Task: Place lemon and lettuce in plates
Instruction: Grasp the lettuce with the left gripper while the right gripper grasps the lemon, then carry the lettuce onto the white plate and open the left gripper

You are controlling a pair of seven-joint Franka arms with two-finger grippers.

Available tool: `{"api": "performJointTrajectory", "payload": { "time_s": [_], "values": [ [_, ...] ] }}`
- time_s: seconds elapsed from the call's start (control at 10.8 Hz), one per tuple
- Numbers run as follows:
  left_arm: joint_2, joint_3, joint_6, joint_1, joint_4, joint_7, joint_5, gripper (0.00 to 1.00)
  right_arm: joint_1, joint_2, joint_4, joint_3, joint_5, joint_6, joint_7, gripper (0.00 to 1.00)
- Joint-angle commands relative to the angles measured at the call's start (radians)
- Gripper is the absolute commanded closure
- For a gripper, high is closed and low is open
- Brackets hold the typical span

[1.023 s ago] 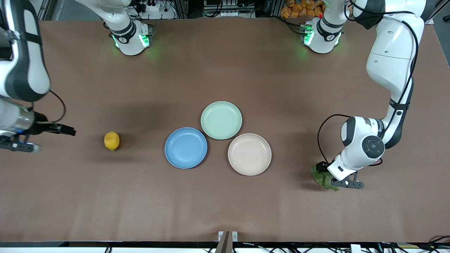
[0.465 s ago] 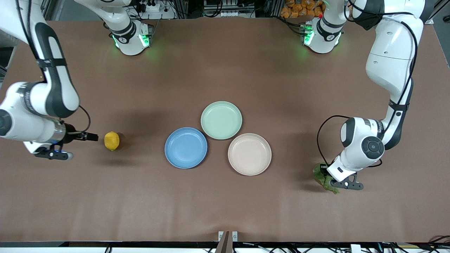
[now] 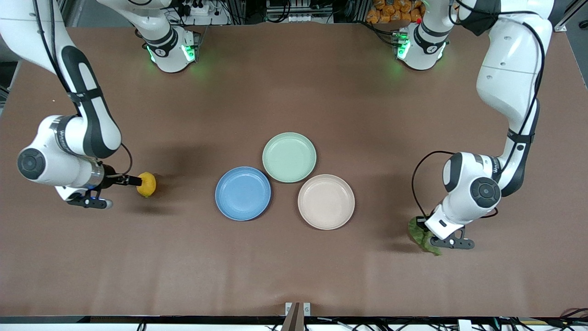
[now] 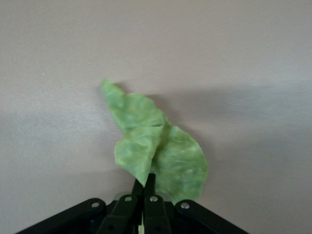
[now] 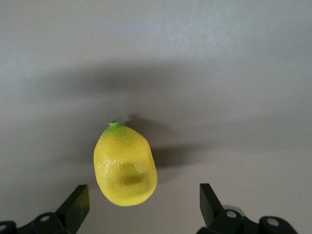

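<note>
The lemon lies on the table toward the right arm's end, well apart from the blue plate. The right gripper is low beside it with its fingers spread wide; in the right wrist view the fruit sits between them but neither finger touches it yet. I judge the lemon to be firm, light and smooth, so it can roll or slip out if the fingers press near its narrow ends. The best hold is across its thickest middle part, with the fingers a little farther around it than they are now.

The lettuce is toward the left arm's end, near the beige plate but not in it. The left gripper is closed on one edge of the leaf, and the rest of the leaf spreads out in front of the fingers. The leaf looks soft, thin and very light. It probably bends and hangs when carried, and a pinch at the edge may tear it or let it slide. Both plates are empty; a green plate is close to them.
</note>
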Motion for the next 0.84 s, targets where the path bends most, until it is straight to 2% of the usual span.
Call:
{"api": "performJointTrajectory", "payload": {
  "time_s": [0.0,0.19,0.37,0.65,0.74],
  "values": [
    [-0.111,0.003,-0.103,-0.071,-0.016,-0.127,0.019,1.0,0.009,0.026,0.003,0.007,0.062,0.009,-0.004,0.0],
    [-0.145,-0.024,-0.124,-0.114,-0.016,-0.239,0.019,1.0,0.009,0.041,0.003,0.007,0.064,0.01,-0.011,0.0],
    [-0.133,-0.08,-0.124,-0.158,-0.004,-0.383,0.019,1.0,0.012,0.049,0.002,0.007,0.064,0.015,-0.011,0.0],
    [-0.099,-0.084,-0.116,-0.266,0.036,-0.576,0.013,1.0,0.012,0.057,0.002,0.007,0.065,0.015,-0.011,0.0],
    [-0.09,-0.084,-0.114,-0.307,0.041,-0.628,-0.016,1.0,0.012,0.057,0.002,0.007,0.065,0.016,-0.011,0.07]
  ]
}}
